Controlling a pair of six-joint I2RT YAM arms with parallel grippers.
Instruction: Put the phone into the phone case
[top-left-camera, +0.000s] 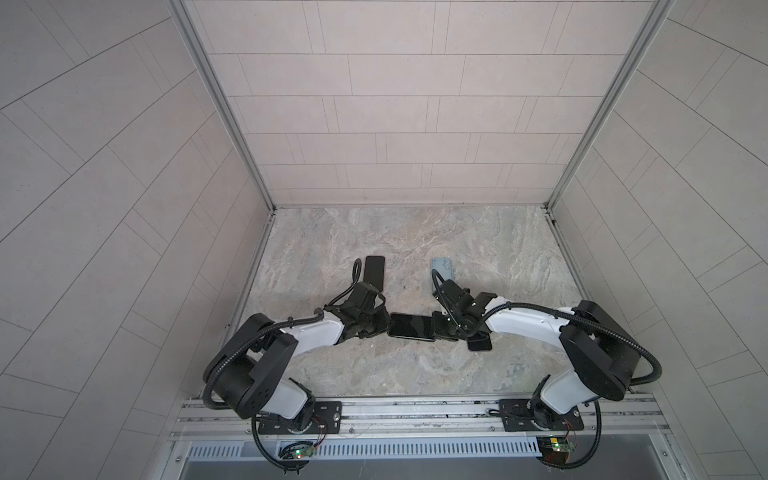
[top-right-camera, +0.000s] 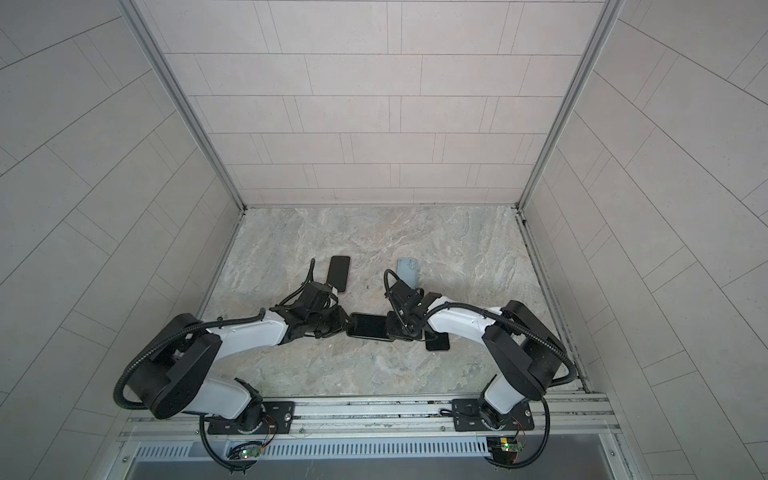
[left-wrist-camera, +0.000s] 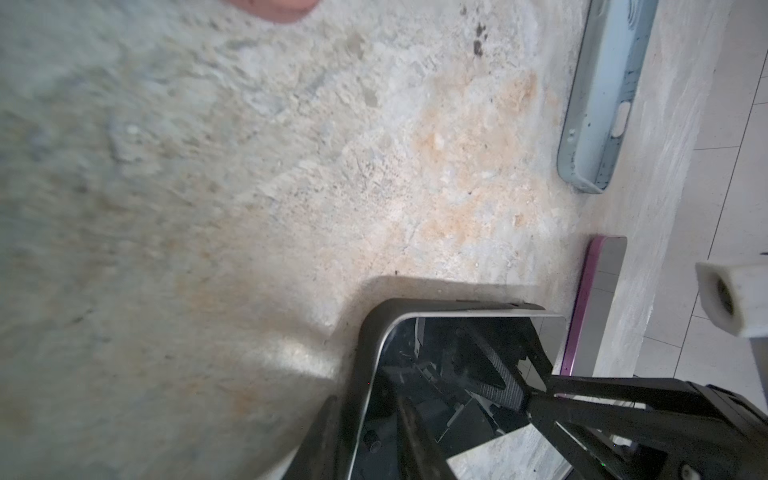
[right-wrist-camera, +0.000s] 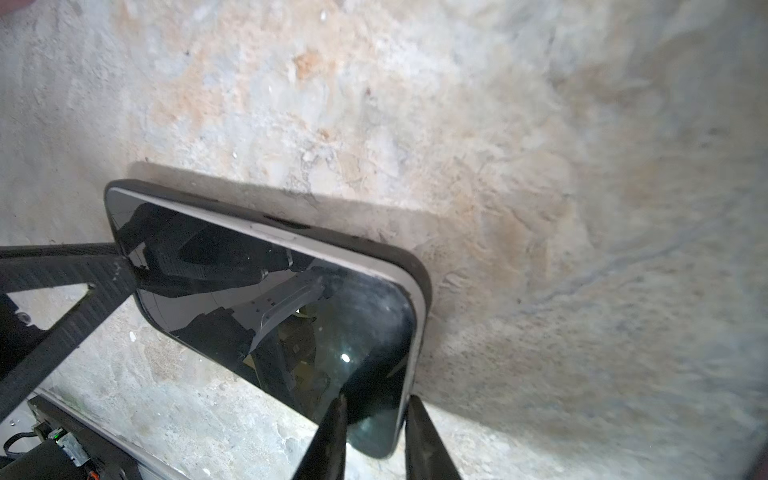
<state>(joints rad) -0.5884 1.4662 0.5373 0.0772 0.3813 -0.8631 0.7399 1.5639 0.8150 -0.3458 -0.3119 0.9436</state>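
A dark-screened phone with a silver edge hangs just above the stone floor, held crosswise between both arms. A black phone case wraps its back, and the silver edge shows above the case rim along one long side. My left gripper is shut on the left end, one finger on the screen and one outside the case. At the opposite end my right gripper is shut across the phone and case.
A light-blue case lies on the floor behind the right gripper. Another black phone lies behind the left gripper. A purple-edged phone lies under the right wrist. Tiled walls enclose three sides.
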